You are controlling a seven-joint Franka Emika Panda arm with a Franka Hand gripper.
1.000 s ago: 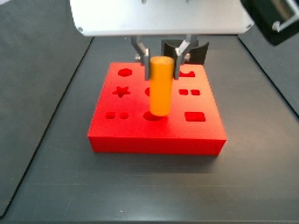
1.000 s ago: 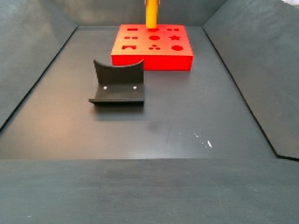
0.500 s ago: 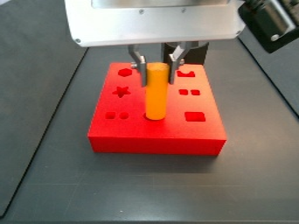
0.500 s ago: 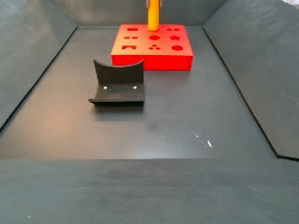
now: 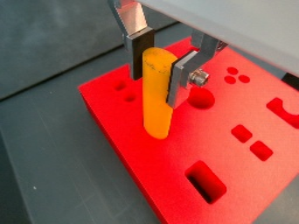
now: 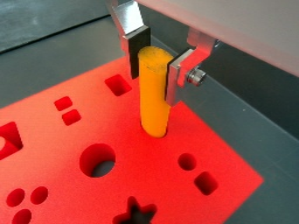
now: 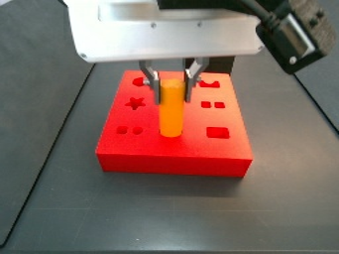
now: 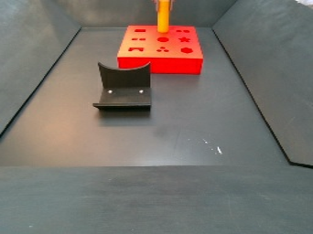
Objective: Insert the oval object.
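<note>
Oval orange-yellow peg [image 6: 153, 92], smooth, rigid, probably light, stands upright, upper end clamped between gripper [image 6: 155, 54] plates, tip entering red block [image 6: 70, 144].

A dark grey floor [image 8: 159, 137] fills the scene, slightly glossy and unevenly lit, with a few pale scuffs [image 8: 213, 146] toward the right. Dark sloping walls [image 8: 35, 82] rise at the left, right and far sides.

The gripper [image 7: 171, 75] is at the far end.
</note>
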